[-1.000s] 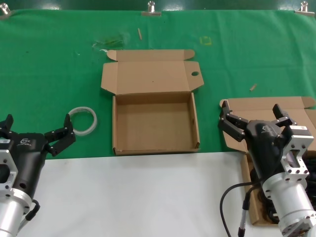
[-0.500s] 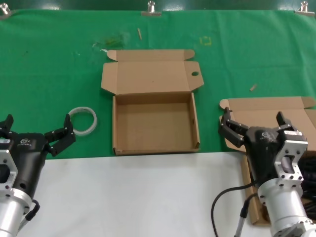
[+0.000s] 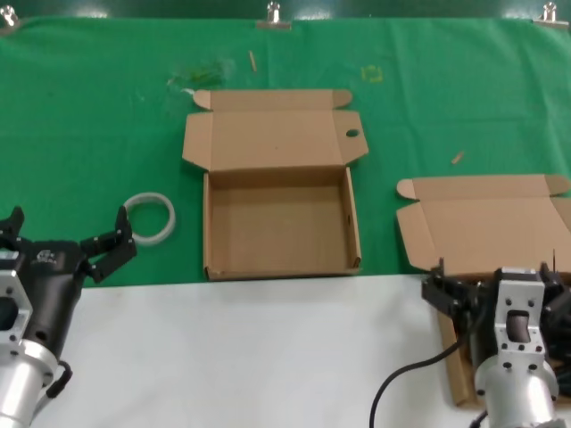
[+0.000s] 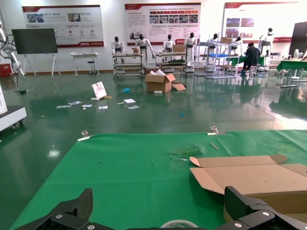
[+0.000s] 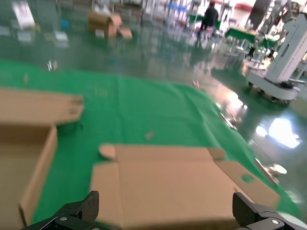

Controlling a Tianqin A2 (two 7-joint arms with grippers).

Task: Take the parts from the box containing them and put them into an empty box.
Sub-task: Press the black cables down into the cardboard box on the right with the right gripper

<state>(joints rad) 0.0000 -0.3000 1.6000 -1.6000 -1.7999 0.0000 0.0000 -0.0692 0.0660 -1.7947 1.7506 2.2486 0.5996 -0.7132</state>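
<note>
We see the right gripper [image 3: 493, 290] spread wide, holding nothing, low over the cord box [image 3: 486, 223] at the table's right edge. The cords [image 3: 560, 343] lie beside its wrist. The empty box [image 3: 278, 223] sits mid-cloth; the left gripper [image 3: 62, 242] idles, fingers apart, near the ring [image 3: 148, 218].

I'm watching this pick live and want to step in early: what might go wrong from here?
The right gripper, open, sits low at the right box's far wall; its fingers may catch cardboard and drag the box. The black cords are mostly hidden behind the arm, so the grasp may miss or snag a tangled bundle.
</note>
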